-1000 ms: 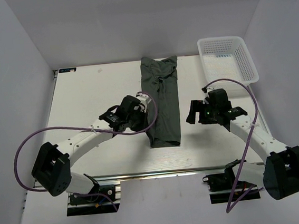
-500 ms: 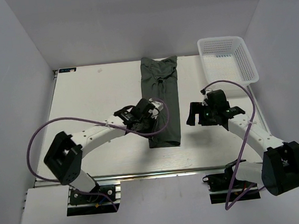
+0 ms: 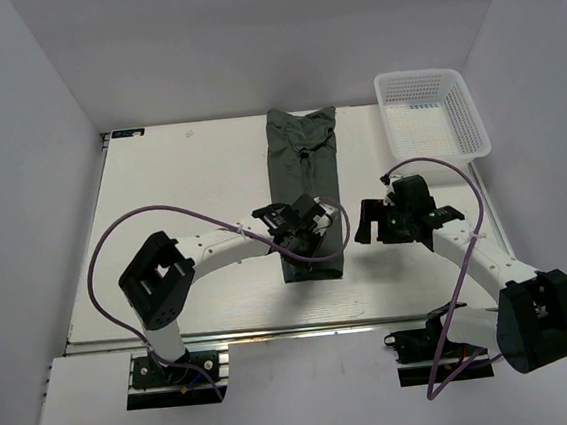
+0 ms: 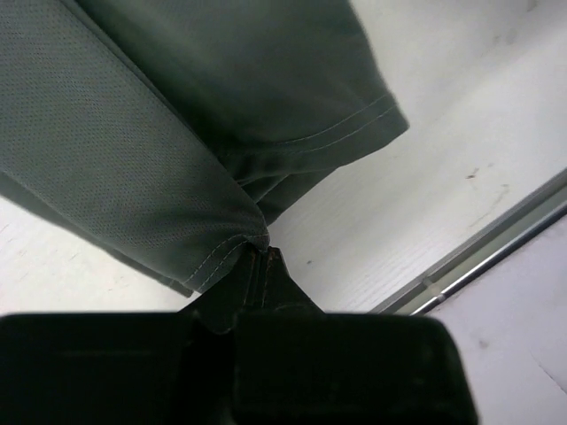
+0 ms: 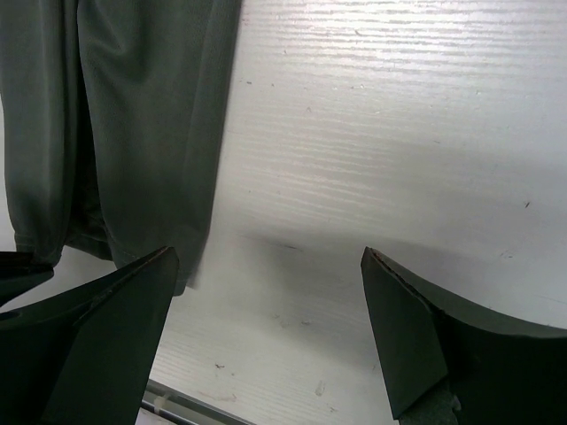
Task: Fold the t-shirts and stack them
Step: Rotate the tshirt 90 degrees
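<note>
One dark grey-green t-shirt (image 3: 304, 160) lies on the white table, folded into a long narrow strip running from far to near. My left gripper (image 3: 311, 234) sits over the strip's near part. In the left wrist view the jaws are shut, and their tips (image 4: 263, 253) pinch a stitched hem edge of the t-shirt (image 4: 133, 133). My right gripper (image 3: 367, 220) is open and empty, just right of the strip. In the right wrist view its fingers (image 5: 115, 336) stand wide apart over bare table, with the t-shirt (image 5: 115, 115) at upper left.
A white plastic mesh basket (image 3: 476, 124) stands at the far right corner of the table. A metal rail (image 4: 478, 257) runs along the table's near edge, close to the shirt's near end. The left arm's purple cable loops over the table's left half.
My left gripper has moved right from beside the strip's left edge onto its near part, and the arm has swung in. The right gripper has barely shifted.
</note>
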Motion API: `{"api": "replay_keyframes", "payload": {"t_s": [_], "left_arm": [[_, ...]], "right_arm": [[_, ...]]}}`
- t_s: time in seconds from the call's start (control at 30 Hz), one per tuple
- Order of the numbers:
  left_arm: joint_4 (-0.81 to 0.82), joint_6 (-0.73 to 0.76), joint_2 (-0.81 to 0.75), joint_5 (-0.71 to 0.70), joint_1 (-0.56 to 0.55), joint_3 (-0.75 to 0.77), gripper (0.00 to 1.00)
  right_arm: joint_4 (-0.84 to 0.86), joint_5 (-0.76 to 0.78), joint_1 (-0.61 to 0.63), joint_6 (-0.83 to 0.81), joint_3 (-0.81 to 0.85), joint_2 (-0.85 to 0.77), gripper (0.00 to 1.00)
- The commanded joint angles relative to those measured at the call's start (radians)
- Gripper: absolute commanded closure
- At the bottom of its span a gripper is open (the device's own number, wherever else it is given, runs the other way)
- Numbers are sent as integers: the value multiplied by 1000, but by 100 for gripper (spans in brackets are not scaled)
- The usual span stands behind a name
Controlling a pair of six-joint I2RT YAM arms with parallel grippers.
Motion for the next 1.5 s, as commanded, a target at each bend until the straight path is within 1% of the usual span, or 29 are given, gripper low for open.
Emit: {"api": "replay_keyframes", "payload": {"t_s": [0.0,0.2,0.23,0.3,0.33,0.37,0.43,0.47,0.5,0.53,0.57,0.6,0.7,0.77,0.9,0.93,1.0,1.07,1.2,1.23,1.3,1.47], "left_arm": [[22,-7,-9,30,-24,50,100],[25,-27,51,8,-35,81,98],[16,-27,63,8,-44,81,96],[2,-27,72,-5,-44,92,79],[-7,-27,72,-15,-44,101,73],[-18,-37,72,-42,-44,101,64],[-38,-47,45,-67,-54,101,57],[-38,-47,0,-79,-54,83,54],[-21,-47,-29,-88,-54,68,46],[-4,-57,-61,-88,-54,28,40],[14,-57,-130,-88,-63,2,35],[51,-57,-164,-76,-63,-21,1],[71,-66,-259,-94,-63,-119,0],[59,-76,-281,-139,-63,-140,0],[36,-87,-299,-197,-63,-202,0],[53,-87,-299,-197,-63,-219,0],[88,-87,-324,-206,-63,-270,0],[125,-87,-324,-220,-63,-291,3],[185,-87,-287,-281,-63,-310,10],[204,-87,-278,-282,-63,-310,11],[272,-87,-278,-311,-63,-322,15],[350,-87,-244,-315,-63,-322,16]], "right_arm": [[17,-22,-1,-4,-12,-30,10],[19,-25,-5,-2,-23,-58,10],[16,-25,-1,-2,-23,-63,10],[11,-26,-1,-2,-25,-64,10],[8,-25,-1,-1,-25,-64,10],[10,-25,-4,-2,-23,-67,10],[5,-28,-1,-5,-22,-72,10],[2,-34,-1,-4,-22,-75,10],[5,-40,-4,-5,-23,-72,10],[8,-45,-10,-4,-22,-73,10],[11,-55,-1,-8,-23,-72,10],[17,-60,-2,-5,-23,-72,10],[28,-86,1,-9,-25,-69,10],[40,-109,4,-12,-26,-69,10],[70,-216,10,-12,-8,-76,10],[91,-279,11,-7,-3,-79,10],[103,-308,19,1,0,-78,10],[123,-351,36,13,0,-70,10],[171,-463,63,37,-5,-34,15],[171,-476,70,44,-5,-24,15],[171,-454,76,53,-2,-17,15],[162,-393,71,100,-11,-18,15]]}}
